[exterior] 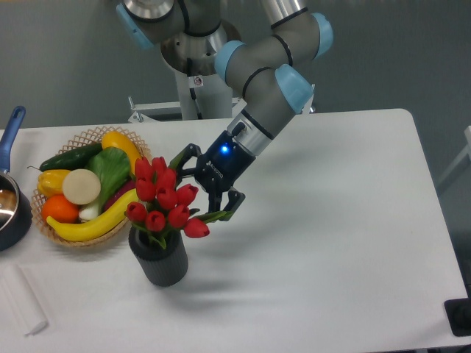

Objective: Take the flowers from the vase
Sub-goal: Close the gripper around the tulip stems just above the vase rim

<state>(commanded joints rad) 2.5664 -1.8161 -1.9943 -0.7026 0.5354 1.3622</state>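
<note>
From the fixed camera, the end effector (208,186) hangs with fingers spread wide, right beside the red flowers (163,198), holding nothing. The flowers stand in the dark ribbed vase (160,259) on the white tabletop (331,243), beside a fruit basket (85,138).

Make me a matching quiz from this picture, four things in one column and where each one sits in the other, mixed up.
Things:
1. flowers
2. banana
3. pot
4. gripper

Places:
A. at the left edge of the table
B. in the vase
C. just right of the tulip heads
D. in the basket

Pairs: 1-B, 2-D, 3-A, 4-C
</note>
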